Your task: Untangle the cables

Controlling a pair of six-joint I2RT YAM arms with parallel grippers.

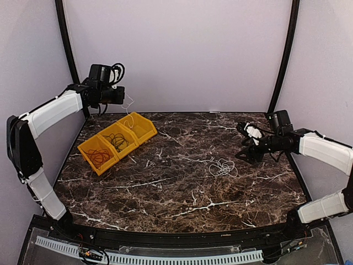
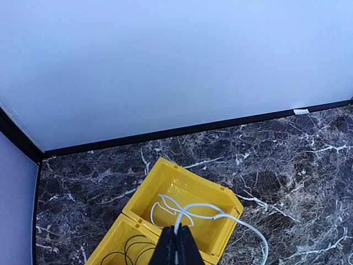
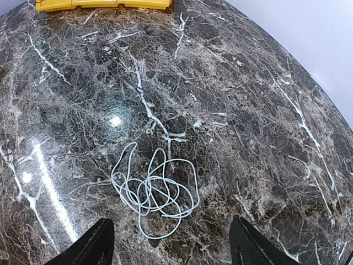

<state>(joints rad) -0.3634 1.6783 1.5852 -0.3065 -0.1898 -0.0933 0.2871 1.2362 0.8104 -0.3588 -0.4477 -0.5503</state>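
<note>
Holding one white cable (image 2: 251, 226) clamped between them, the left fingers (image 2: 166, 251) hang high over the end compartment of the yellow bin (image 2: 198, 181), its loose end already inside; letting go looks next. The right fingers (image 3: 99, 245), spread apart, hover over a second white coil (image 3: 154, 193) on the tabletop (image 3: 248, 110), needing a descent. Whether that coil is knotted is hard to tell.
</note>
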